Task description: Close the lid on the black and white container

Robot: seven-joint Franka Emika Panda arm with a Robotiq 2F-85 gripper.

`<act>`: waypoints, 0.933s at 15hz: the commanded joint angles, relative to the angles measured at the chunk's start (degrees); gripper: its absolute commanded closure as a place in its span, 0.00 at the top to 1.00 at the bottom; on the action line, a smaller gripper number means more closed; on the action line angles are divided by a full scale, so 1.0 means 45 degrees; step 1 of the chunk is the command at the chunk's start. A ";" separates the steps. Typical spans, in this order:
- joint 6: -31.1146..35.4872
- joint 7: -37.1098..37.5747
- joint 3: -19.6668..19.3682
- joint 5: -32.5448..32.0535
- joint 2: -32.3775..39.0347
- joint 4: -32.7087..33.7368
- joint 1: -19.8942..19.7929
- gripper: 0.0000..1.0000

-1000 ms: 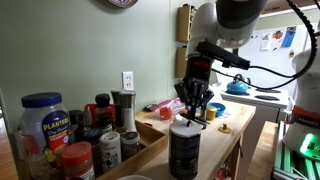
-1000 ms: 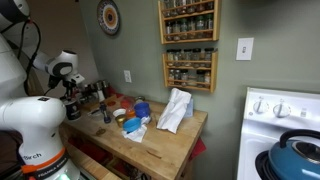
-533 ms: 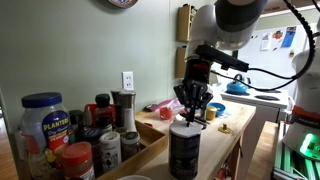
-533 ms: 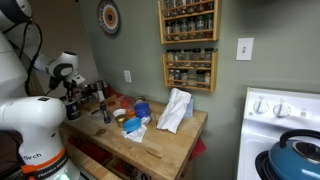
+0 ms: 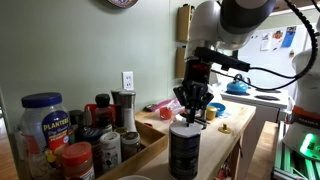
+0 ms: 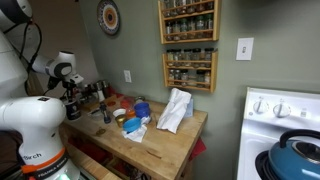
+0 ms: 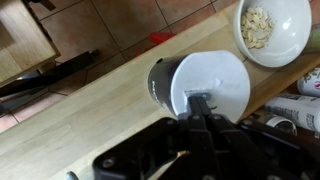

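The black and white container (image 5: 185, 150) stands upright on the wooden counter near its front edge. The pale round lid (image 5: 186, 124) lies flat on top of it. In the wrist view the lid (image 7: 215, 78) is a white disc covering the canister's mouth, with the black wall (image 7: 157, 82) showing at its left. My gripper (image 5: 193, 113) is directly above the canister. Its fingers (image 7: 200, 103) are shut together and their tips rest on the near part of the lid, holding nothing.
A white bowl of pale nuts (image 7: 270, 25) sits just beside the canister. Small spice jars (image 5: 110, 147) and a blue-lidded clear jar (image 5: 42, 120) crowd the counter's near end. A white cloth (image 6: 175, 108) lies further along. The counter edge (image 7: 60, 130) drops to the tiled floor.
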 commanded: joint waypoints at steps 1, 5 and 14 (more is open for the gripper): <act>0.0265 0.0646 0.0068 -0.0356 0.0184 0.0133 0.0144 0.00; 0.0215 0.0521 0.0090 -0.0140 0.0362 0.0414 0.0264 0.00; 0.0424 0.0686 0.0099 -0.0500 0.0794 0.0474 0.0311 0.00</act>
